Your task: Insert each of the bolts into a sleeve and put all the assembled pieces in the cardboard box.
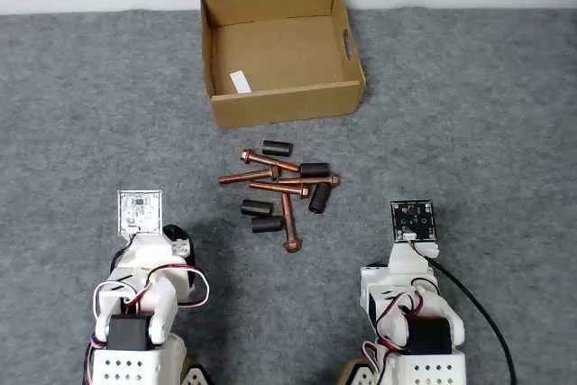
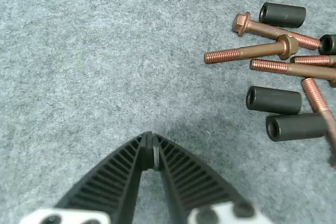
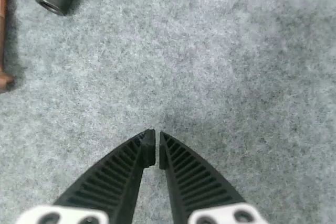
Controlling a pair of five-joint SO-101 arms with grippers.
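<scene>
Nothing's assembled yet: bolts (image 1: 288,218) and sleeves (image 1: 277,147) lie in one loose heap, with the cardboard box (image 1: 284,105) at 12 o'clock from it, open top up for drop-offs. Left gripper (image 2: 151,145) and right gripper (image 3: 156,148) are both pinched closed on nothing, parked around 7 and 5 o'clock of the heap, probably so either can reach in.

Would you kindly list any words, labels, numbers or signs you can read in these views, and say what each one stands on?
No text can be read in any of the views.
White sticker on the floor of the brown cardboard box: too small to tell whether it bears print.
Copper-coloured bolts and black cylindrical sleeves: no markings show.
</scene>
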